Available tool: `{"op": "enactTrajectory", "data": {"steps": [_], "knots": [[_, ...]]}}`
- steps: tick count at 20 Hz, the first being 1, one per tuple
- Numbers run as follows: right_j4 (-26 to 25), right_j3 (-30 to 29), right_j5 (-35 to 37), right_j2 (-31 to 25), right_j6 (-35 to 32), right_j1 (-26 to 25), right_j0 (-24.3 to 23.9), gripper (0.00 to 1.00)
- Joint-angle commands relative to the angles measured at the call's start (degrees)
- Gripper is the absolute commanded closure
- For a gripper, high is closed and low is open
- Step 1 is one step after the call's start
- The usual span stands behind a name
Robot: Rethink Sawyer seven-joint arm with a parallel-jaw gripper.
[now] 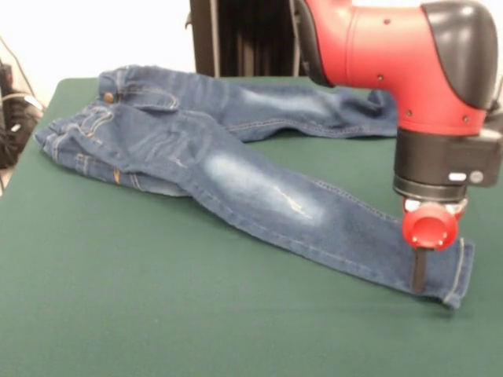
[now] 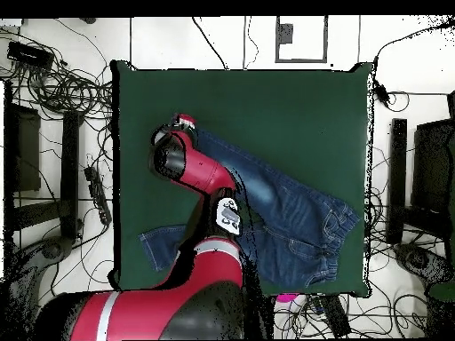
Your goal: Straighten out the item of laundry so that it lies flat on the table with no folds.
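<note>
— Where's the gripper [image 1: 420, 271] sitting?

— Down at the hem end of the nearer leg of the jeans [image 1: 236, 169], in the front view. One dark finger shows below a round red knob, its tip on or just above the denim close to the cuff. Whether the fingers are apart or closed, or have any cloth between them, I cannot tell (only that single dark bar is visible, and the overhead view hides the tip under the arm's wrist).

— And the arm itself?

— Red and black, coming down from above in the front view. From overhead the arm [image 2: 191, 169] reaches across the middle of the garment toward the leg end.

— How do the jeans lie?

— On the green table [image 1: 157, 314], toward its far side in the front view. The waistband is at the left of that view, rumpled and partly folded over itself. The two legs splay apart: one runs along the far edge, the other slants toward the camera and ends under the gripper. Pale faded patches show at thigh and knee.

— Anything around the table?

— Cables [image 2: 62, 84] on the floor, seen from overhead.
</note>
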State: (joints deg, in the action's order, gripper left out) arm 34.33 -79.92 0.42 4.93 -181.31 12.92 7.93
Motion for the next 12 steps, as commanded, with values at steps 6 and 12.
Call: {"op": "enactTrajectory", "data": {"steps": [6, 12], "knots": [[16.91, 17.41, 7.11, 2.51, -10.59, -7.18, 8.21, 1.00], [23.97, 26.60, 13.97, 13.83, -17.26, -13.87, 12.28, 1.00]]}}
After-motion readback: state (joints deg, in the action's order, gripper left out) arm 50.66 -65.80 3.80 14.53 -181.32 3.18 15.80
